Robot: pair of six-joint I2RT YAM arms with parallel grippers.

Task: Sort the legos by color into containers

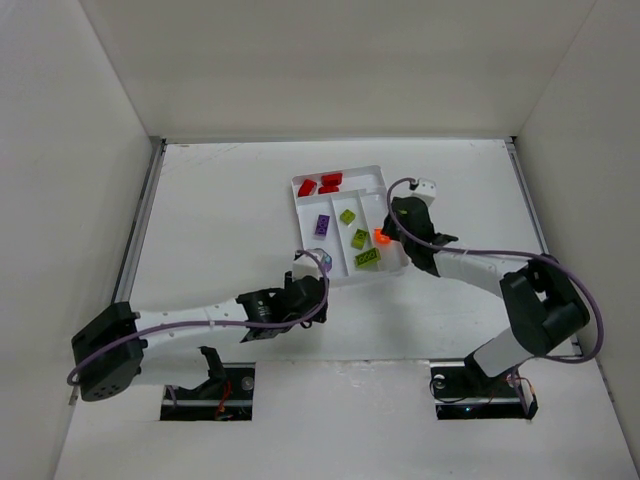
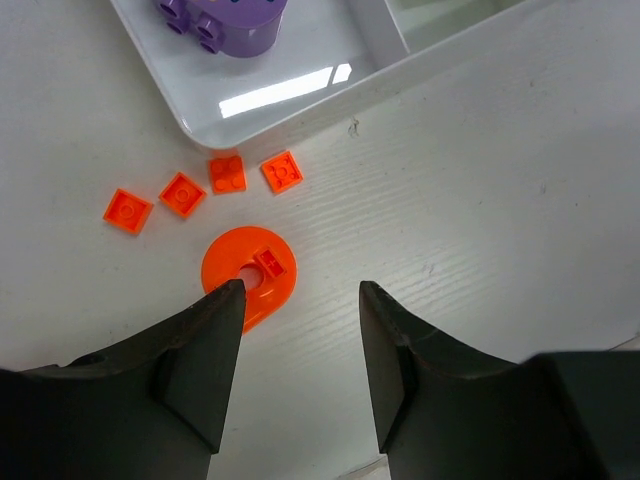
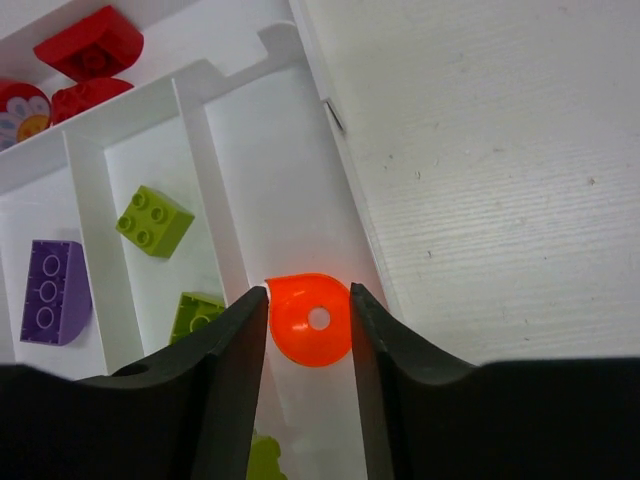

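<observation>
Your left gripper [image 2: 300,295] hangs open and empty just off the near-left corner of the white compartmented plastic tray [image 2: 310,50]. Shift it left to centre on the translucent orange round lego [image 2: 232,268] lying on the table there before you close. Your right gripper [image 3: 308,295] brackets another orange round piece [image 3: 295,328] over the tray's rightmost long section. Whether that piece is pinched or let go I cannot tell, so lift straight up.

White tray [image 1: 370,182] on white table [image 1: 220,220] w/ faint grain. Far section: red bricks [image 1: 320,184], plus red round pc [image 3: 20,110] w/ white flower print. Left lane: purple brick [image 1: 322,224]. Mid: lime-green bricks [image 1: 359,238]. Right: bright orange round pc [image 3: 312,318]. On table: four small orange plates [image 2: 182,193], orange disc [image 2: 250,272].
</observation>
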